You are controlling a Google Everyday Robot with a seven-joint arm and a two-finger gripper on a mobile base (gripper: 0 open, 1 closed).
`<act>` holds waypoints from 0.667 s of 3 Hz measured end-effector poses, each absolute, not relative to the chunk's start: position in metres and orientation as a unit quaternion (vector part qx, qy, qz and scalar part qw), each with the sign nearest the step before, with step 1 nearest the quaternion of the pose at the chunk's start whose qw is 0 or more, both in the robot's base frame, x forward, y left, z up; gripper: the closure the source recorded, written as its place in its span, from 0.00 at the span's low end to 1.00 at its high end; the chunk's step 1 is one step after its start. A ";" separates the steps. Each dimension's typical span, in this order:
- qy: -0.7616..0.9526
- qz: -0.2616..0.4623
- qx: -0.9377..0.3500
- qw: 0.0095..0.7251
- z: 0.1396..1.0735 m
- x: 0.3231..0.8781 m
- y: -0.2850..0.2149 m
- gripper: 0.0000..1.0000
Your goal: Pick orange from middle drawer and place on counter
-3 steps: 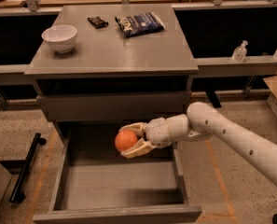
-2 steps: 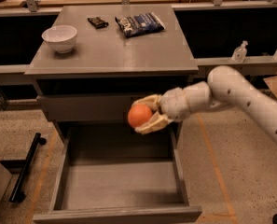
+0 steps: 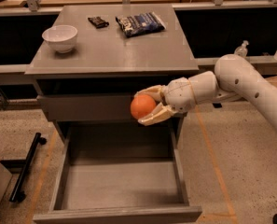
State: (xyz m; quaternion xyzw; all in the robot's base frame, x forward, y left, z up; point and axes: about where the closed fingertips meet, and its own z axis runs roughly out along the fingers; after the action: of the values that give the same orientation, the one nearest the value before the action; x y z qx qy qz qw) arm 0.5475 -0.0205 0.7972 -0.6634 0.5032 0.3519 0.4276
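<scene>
Orange against matte grey: in the camera view, the orange [image 3: 143, 106] sits clamped in the robot's gripper [image 3: 139, 108], pinched from above and below and held in the air in front of the closed drawer front [image 3: 86, 107] that lies just under the counter [image 3: 114, 50]. Below it the middle drawer [image 3: 124, 190] stands pulled fully out, its flat floor bare, so the fruit is judged to be out of the drawer and on its way up, with only the placing left to do. The grip across the widest part of the round fruit looks chosen to keep a smooth ball from rolling free. The white arm [image 3: 250, 83] reaches in from the right, its forearm running nearly level and the wrist turned so the gripper points left, side-on to the cabinet, with the fruit below the counter's overhanging edge. On the counter a white bowl [image 3: 60, 37] stands near the left edge, while a snack bag [image 3: 140, 24] and a small dark packet [image 3: 98, 21] lie toward the back; the bare front half appears the natural landing spot, and the arm would probably have to rise past the overhang to reach it.
</scene>
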 end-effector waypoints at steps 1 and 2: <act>0.522 0.324 -0.662 0.429 0.795 0.549 -0.019 1.00; 0.536 0.287 -0.678 0.414 0.808 0.568 -0.024 1.00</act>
State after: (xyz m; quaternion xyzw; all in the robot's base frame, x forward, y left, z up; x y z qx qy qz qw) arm 0.5679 -0.0241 0.8083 -0.6781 0.5356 0.2868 0.4137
